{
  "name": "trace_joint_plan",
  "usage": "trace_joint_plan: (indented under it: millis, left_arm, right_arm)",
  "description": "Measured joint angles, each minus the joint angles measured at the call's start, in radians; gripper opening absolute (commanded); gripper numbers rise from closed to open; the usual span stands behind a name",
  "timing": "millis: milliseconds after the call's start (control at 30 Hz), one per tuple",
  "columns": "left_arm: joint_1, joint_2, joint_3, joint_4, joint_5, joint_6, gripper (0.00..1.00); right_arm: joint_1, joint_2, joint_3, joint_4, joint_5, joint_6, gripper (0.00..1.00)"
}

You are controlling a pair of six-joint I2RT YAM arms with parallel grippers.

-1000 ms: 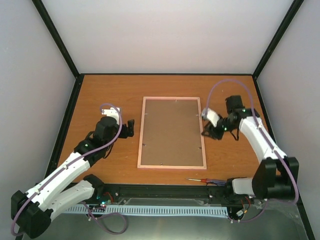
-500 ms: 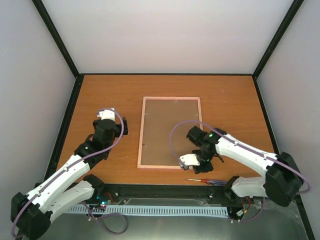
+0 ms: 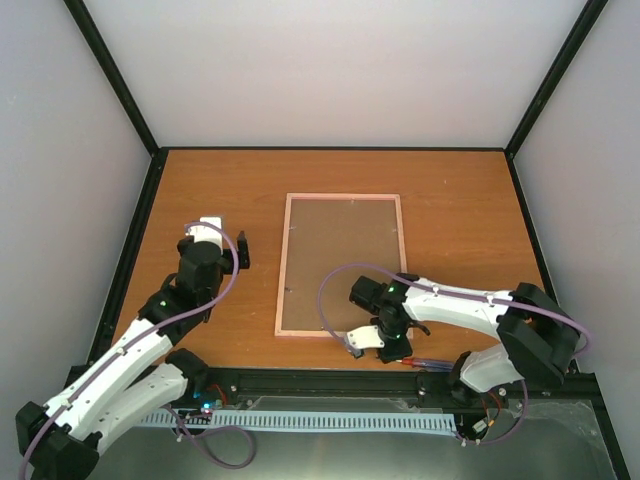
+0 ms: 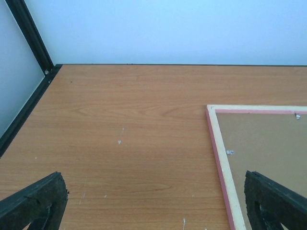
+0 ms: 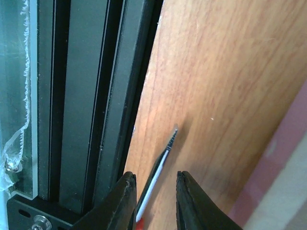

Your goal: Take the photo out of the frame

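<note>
Right tool [image 5: 156, 176] narrow about screwdriver [image 5: 165, 151] shaft, contact unclear, handle cropped; left tool [image 4: 153, 196] wide.

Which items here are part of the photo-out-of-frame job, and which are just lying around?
Job: frame, back up, photo not visible; screwdriver, shaft between the right gripper's jaws, probably for the back's clips.
Lying about: no loose extras seen; only table and front rail.

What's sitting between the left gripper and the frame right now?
Nothing: only bare table separates the left gripper from the frame's left edge, clear in the top view.
</note>
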Motion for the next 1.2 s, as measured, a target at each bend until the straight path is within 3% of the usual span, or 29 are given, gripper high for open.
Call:
trace_joint_plan:
  millis: [233,533,733,1033,1200]
  left_arm:
    - [0.020,-0.027,-0.003,0.011,0.006,0.016,1.00]
    - [0.034,-0.002,-0.003,0.013,0.010,0.024,1.00]
    - [0.036,-0.007,-0.006,0.023,0.018,0.032,1.00]
    - [0.039,-0.034,-0.015,0.047,0.081,0.048,1.00]
    - [0.040,-0.040,-0.016,0.071,0.138,0.051,1.00]
  right_arm:
    - [0.043,0.027,-0.017,0.033,0.009,0.052,0.22]
    - [0.073,0.076,-0.006,0.088,0.022,0.162,0.04]
    - [0.074,0.115,0.085,0.084,-0.008,0.222,0.03]
    - [0.052,0.154,0.309,-0.092,-0.234,0.166,0.03]
    - [-0.068,0.226,0.455,-0.209,-0.407,0.105,0.03]
